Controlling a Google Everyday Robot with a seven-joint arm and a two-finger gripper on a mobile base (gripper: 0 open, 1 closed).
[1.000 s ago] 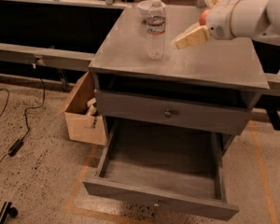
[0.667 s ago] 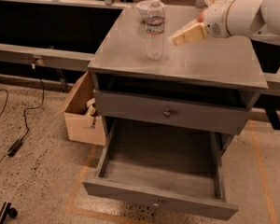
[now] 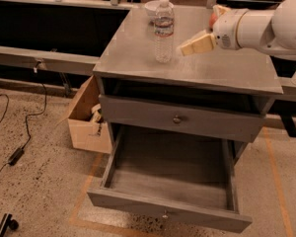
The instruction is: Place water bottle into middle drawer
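Water bottle (image 3: 164, 31) observed upright on the tabletop (image 3: 227, 68), towards the front left, cap on. A white bowl (image 3: 152, 7) is seen just behind it; contact between the two cannot be determined.

Gripper (image 3: 188, 47) is held above the tabletop, just right of the bottle at mid-body height and apart from it, tips pointed at it. This is read as a side approach, suited to a tall, narrow, ribbed body. Nothing is held. The jaws are wide open.

Middle drawer (image 3: 170, 179) is found pulled fully out below the cabinet front, plank floor exposed, so a drop from above is allowed. The upper drawer (image 3: 176, 119) is shut, so the path down is not blocked.

Task judged at an early stage: bottle not yet grasped. Tipping on contact is noted as the main risk.
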